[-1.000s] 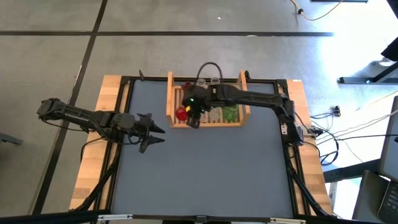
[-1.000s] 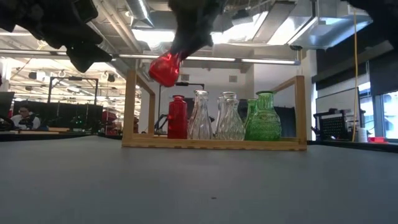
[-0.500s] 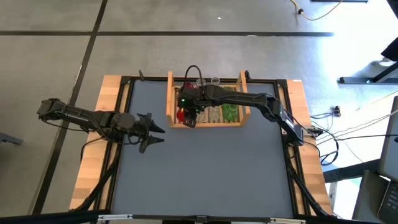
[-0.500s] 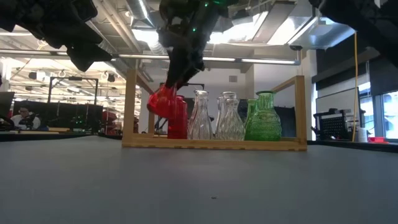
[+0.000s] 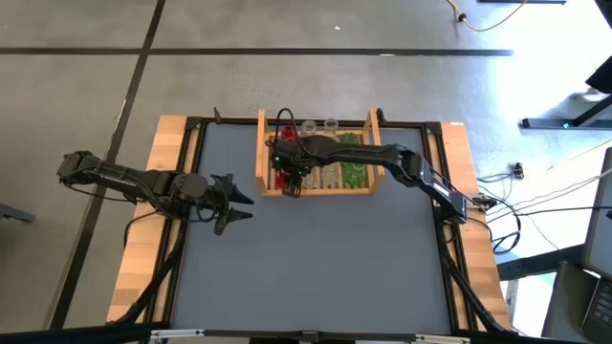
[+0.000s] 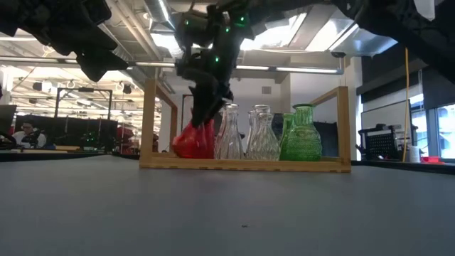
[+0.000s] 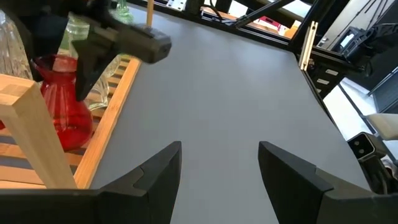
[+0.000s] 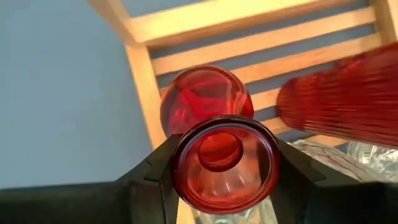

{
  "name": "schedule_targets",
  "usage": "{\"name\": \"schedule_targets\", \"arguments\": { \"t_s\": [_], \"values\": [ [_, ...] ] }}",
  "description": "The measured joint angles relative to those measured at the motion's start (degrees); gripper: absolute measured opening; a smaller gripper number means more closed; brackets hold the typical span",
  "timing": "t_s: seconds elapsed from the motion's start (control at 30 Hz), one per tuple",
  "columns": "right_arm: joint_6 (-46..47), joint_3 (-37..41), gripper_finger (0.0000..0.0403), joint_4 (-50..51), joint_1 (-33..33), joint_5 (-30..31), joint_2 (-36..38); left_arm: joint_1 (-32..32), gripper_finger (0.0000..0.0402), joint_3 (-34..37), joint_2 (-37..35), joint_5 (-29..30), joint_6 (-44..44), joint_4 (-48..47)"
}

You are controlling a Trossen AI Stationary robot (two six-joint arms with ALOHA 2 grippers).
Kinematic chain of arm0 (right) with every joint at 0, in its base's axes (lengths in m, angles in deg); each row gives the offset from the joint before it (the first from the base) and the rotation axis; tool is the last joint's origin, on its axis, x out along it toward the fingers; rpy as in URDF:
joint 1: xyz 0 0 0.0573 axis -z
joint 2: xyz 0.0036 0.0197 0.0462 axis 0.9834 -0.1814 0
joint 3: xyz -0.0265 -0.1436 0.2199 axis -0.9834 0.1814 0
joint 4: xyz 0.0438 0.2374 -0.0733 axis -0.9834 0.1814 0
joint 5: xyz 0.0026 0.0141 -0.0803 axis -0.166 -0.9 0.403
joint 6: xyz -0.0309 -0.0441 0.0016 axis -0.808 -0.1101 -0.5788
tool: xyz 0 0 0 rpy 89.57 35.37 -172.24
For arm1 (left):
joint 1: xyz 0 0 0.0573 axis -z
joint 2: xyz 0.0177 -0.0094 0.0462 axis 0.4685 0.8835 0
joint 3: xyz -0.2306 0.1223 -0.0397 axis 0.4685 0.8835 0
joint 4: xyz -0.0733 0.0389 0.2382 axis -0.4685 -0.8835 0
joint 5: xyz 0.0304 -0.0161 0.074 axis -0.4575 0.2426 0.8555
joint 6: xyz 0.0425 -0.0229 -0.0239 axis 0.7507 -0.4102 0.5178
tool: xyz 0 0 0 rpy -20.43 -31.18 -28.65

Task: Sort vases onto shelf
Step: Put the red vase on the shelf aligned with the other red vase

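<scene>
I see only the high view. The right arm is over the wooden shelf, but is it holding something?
Observer: Yes. In the right wrist view the right gripper is shut on the neck of a red vase, a finger at each side of the rim.
Operator: Is the vase already on the shelf?
Observer: The low view shows its round body down at the shelf base, tilted, at the end where another red vase stands.
Operator: And the left gripper, is it holding anything?
Observer: No. The left wrist view shows the left gripper open, with only bare table between its fingers.
</scene>
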State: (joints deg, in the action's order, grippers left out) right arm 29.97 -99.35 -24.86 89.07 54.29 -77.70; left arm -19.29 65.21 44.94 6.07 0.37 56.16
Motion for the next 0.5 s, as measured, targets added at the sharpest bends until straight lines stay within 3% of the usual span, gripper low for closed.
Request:
{"name": "schedule_targets", "arguments": {
  "t_s": [0.5],
  "values": [
    [-0.2, 0.0, 0.0165, 0.7, 0.3, 0.5, -0.6, 0.0, 0.0206, 0.0, 0.0, 0.0, 0.0, 0.0]
  ]
}}
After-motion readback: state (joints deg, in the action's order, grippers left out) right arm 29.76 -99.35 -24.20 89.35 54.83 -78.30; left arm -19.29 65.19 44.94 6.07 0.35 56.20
